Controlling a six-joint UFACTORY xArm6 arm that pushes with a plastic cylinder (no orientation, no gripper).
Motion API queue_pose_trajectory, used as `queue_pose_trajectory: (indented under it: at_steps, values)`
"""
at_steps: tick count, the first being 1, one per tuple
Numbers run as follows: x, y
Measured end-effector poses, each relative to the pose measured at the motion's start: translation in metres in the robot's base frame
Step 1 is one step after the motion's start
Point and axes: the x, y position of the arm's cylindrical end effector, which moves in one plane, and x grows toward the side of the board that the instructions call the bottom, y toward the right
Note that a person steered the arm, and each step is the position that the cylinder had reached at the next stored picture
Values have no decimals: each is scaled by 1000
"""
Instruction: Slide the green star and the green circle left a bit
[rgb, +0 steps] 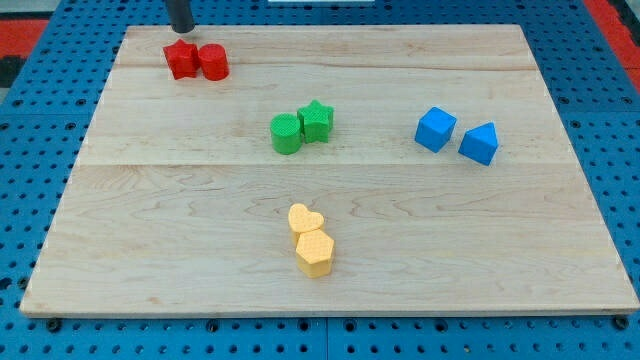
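My tip (183, 30) is a bare rod end with nothing to open or close and nothing held; it rests at the far left of the board (150, 230), just beyond the red star (181, 59). The red star touches the red circle (213, 62) on its right. Both sit apart from my tip by a narrow gap, as far as the view shows.

The green circle (286, 133) and green star (317, 120) lie near the board's middle, touching, the circle to the left and slightly nearer, well apart from my tip.

To the right, two blue blocks stand close together: a blue cube (435, 129) and a blue wedge-like block (480, 143).

Nearer, below the greens, a yellow heart (304, 219) touches a yellow hexagon (315, 252).
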Motion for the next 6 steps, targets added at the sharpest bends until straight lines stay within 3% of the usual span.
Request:
queue_pose_trajectory:
  at_steps: [4,5,6]
  values:
    - [0,22]
    - [1,76]
    - [29,159]
